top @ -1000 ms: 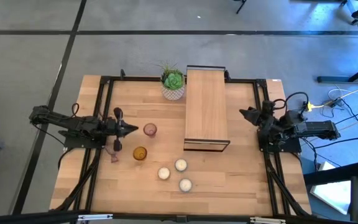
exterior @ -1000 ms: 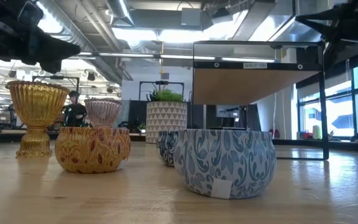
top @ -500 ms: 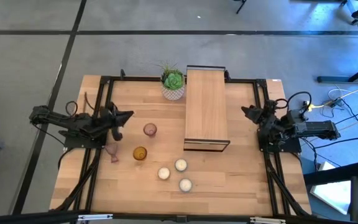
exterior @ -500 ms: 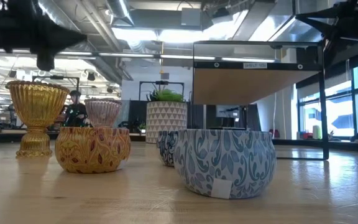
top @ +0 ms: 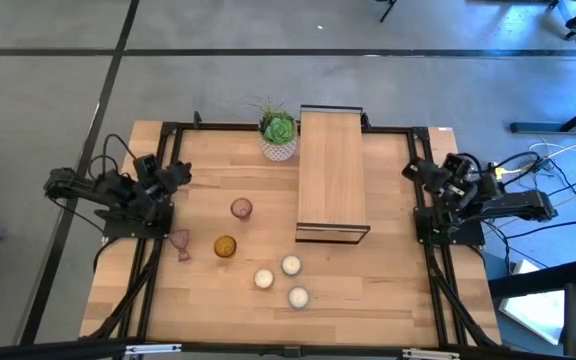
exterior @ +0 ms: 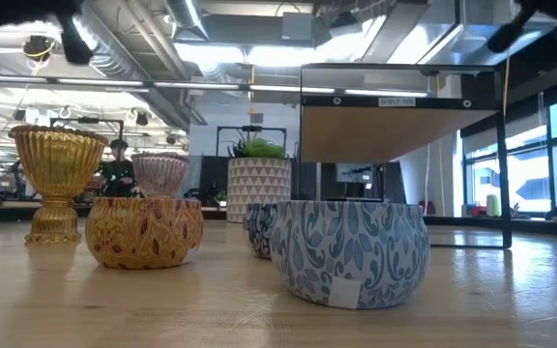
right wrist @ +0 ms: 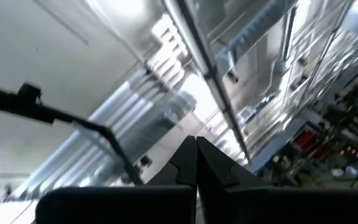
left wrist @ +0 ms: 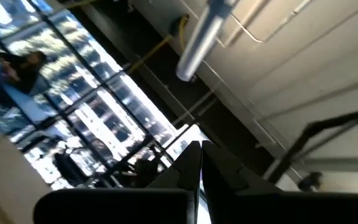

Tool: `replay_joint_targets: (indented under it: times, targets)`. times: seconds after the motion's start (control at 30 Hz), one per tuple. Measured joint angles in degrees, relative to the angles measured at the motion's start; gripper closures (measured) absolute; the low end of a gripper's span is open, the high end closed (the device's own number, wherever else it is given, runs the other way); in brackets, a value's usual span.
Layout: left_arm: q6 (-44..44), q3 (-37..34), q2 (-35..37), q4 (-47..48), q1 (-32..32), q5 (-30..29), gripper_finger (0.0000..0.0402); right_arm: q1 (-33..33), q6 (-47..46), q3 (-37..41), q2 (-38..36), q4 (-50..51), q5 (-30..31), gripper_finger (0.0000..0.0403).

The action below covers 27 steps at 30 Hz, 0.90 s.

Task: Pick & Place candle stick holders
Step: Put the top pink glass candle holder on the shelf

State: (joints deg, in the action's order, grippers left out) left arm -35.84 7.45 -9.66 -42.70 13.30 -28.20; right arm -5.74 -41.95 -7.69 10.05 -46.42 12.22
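Candle stick holders (top: 241, 208) sit untouched on the surface (top: 368, 280); left gripper (left wrist: 201, 145) and right gripper (right wrist: 196, 140) raised, jaws clenched, empty.

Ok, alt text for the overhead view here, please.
Three candle holders sit loose, one on its side, on the left half of a wooden table, in front of a potted plant and beside a long wooden shelf, with three candle tins nearer the front. Both arms sit folded at the table's side edges, holding nothing.
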Motion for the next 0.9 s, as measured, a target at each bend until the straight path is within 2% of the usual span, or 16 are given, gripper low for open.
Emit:
replay_joint_targets:
  times: [0.17,0.27,0.4,0.47,0.53,0.67,0.77,0.9]
  targets:
    - [0.8,7.2,-7.3,-0.1,0.0,4.3,0.0393,0.0,0.0,-6.1,10.7,2.4,-9.6,0.0402]
    - [3.0,10.9,-10.6,0.4,0.0,5.7,0.0393,0.0,0.8,-10.6,17.8,7.2,-15.4,0.0402]
    - [4.2,13.6,-13.4,1.6,0.0,5.8,0.0393,0.0,1.3,-15.3,25.4,15.4,-17.0,0.0402]
    - [4.2,14.2,-14.2,1.3,0.0,5.8,0.0393,-0.2,-4.3,-17.9,28.9,16.7,-17.4,0.0402]
    - [3.7,14.3,-14.7,1.2,0.0,5.7,0.0393,-0.9,-7.1,-20.7,32.3,15.7,-21.1,0.0402]
    - [0.0,14.3,-16.0,1.1,0.0,5.5,0.0393,-4.5,-8.0,-27.9,39.4,15.5,-34.4,0.0402]
    - [-2.1,14.3,-17.0,1.1,0.0,7.4,0.0393,-8.7,-9.2,-34.1,43.8,17.8,-38.0,0.0402]
    - [-5.6,14.3,-18.7,1.1,0.5,10.7,0.0393,-14.4,-10.6,-41.8,48.9,26.7,-41.1,0.0402]
